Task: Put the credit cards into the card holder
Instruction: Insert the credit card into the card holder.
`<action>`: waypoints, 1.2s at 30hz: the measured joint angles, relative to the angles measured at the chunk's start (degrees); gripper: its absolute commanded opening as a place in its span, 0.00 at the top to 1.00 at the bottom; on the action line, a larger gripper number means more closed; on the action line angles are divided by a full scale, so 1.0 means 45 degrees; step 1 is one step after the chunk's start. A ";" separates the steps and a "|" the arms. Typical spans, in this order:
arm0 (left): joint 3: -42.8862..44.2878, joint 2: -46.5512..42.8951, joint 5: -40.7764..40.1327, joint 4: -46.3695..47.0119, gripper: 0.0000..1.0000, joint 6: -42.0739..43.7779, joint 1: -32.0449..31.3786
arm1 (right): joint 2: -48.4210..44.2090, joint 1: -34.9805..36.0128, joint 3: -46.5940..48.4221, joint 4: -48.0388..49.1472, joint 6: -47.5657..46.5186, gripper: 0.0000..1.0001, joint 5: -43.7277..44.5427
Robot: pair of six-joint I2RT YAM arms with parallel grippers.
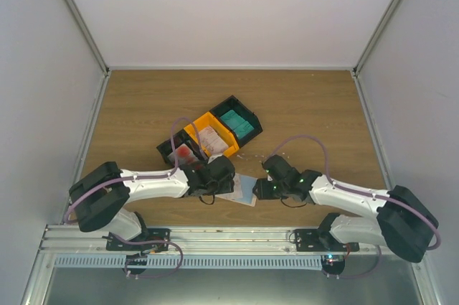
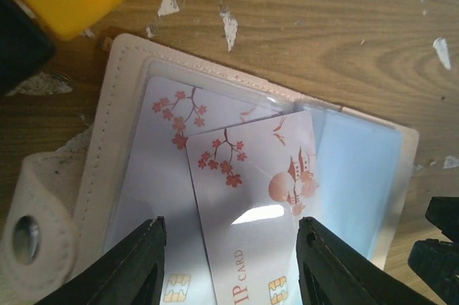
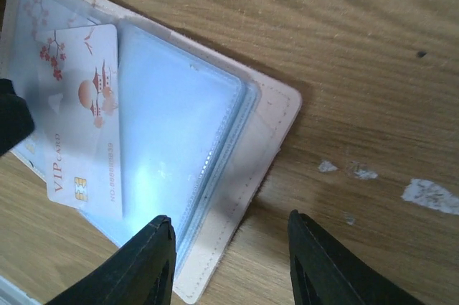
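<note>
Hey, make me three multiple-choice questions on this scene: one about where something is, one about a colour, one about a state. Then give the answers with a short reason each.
1. Where is the card holder?
A. inside a tray
B. on the wooden table, between the left tool and the right tool
C. lifted in the air

2. What colour is the card in the far black tray?
A. teal-green
B. purple
C. yellow

3. How is the card holder?
A. folded shut
B. lying open, pockets up
C. standing on edge

Answers:
1 B, the top view shows it flat on the wood between the two arms.
2 A, teal-green fills that compartment.
3 B, both wrist views show its clear pockets facing up.
</note>
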 measured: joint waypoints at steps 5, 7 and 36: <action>0.0000 0.0316 0.0389 0.0175 0.48 0.0204 0.0175 | 0.0486 0.0000 0.0000 0.0287 -0.0024 0.57 -0.0447; 0.0000 0.0350 0.0554 0.0267 0.48 0.0277 0.0248 | 0.0738 0.0000 0.0000 0.0379 -0.0044 0.57 -0.0544; 0.0180 0.1375 0.3089 0.2132 0.59 0.1651 0.0554 | 0.1360 -0.0345 0.0049 0.1627 -0.0398 0.58 -0.0772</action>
